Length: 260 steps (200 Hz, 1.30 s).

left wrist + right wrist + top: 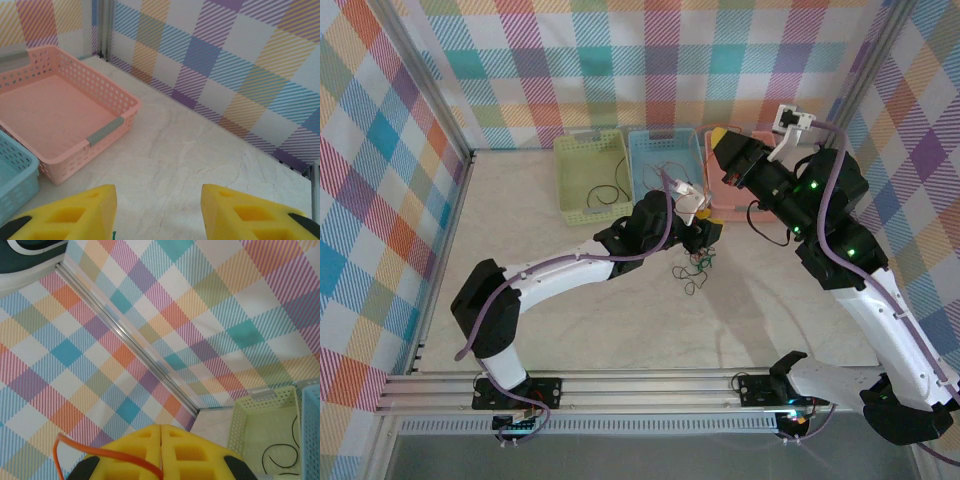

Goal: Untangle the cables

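Enclosed work cell, seen from above and from both wrists. The table (pixel 620 320) has a pale, cream, faintly veined surface. Pastel plaid walls (pixel 380 200) close it on the left, far and right sides, joined at the corners by aluminium posts (pixel 428 85). A metal rail (pixel 620 385) runs along the near edge and carries both arm bases.

Three perforated baskets stand in a row along the far side: green (pixel 563 180), blue (pixel 636 165) and pink (pixel 125 100). The pink basket's floor is bare where the left wrist view shows it.

The cables are in several places. A small tangle (pixel 695 270) of green and black loops lies on the table in front of the baskets, just beside the left arm's tip. A black cable (pixel 608 195) curls inside the green basket.

The left end effector (pixel 157 197) has its yellow fingers parted, with bare table showing between them. The right end effector (pixel 161 432), raised near the pink basket, has its fingers pressed together on an orange cable (pixel 100 452), which arcs away to its left.
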Motion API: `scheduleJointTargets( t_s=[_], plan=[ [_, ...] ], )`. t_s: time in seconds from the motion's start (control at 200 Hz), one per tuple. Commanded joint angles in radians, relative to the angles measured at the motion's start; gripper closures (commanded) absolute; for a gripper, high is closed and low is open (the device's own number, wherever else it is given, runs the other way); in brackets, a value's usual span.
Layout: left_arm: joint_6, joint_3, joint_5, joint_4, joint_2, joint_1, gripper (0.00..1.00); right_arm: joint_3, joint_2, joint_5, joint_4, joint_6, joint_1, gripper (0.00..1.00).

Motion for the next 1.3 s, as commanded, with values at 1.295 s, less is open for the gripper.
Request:
scheduleJointTargets(
  t_s=[1.295],
  plan=[
    [-0.060, -0.227, -0.093, 0.019, 0.022, 0.152, 0.66, 0.473, 0.011, 0.072, 0.004, -0.091, 0.002, 1.00]
  ],
)
